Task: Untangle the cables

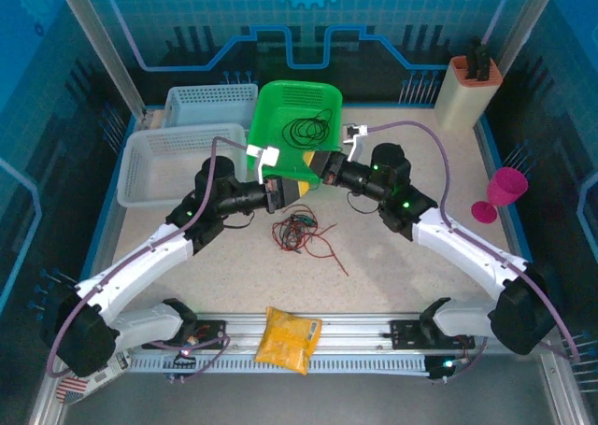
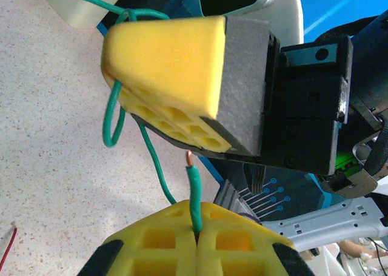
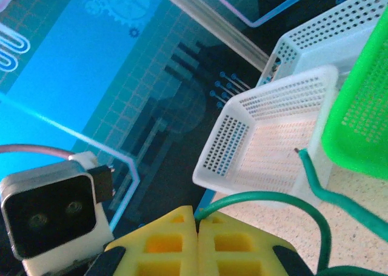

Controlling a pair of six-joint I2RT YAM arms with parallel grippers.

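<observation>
A tangle of red, green and black cables (image 1: 299,231) lies on the table just in front of both grippers. My left gripper (image 1: 297,190) (image 2: 197,222) is shut on a green cable (image 2: 194,191) whose bare copper tip sticks up past the yellow fingers. My right gripper (image 1: 320,168) (image 3: 198,216) is shut on the same green cable (image 3: 273,197), which arcs away to the right. The two grippers nearly meet tip to tip above the table. In the left wrist view the right gripper's yellow fingers (image 2: 176,63) hang close above, with green loops (image 2: 112,121) beside them.
A green basket (image 1: 280,103) behind the grippers holds a black cable (image 1: 308,129). Two white baskets (image 1: 168,168) (image 1: 210,103) stand at the back left. A yellow bag (image 1: 288,339) lies on the near rail. A pink cup (image 1: 500,193) and knife block (image 1: 467,93) stand at the right.
</observation>
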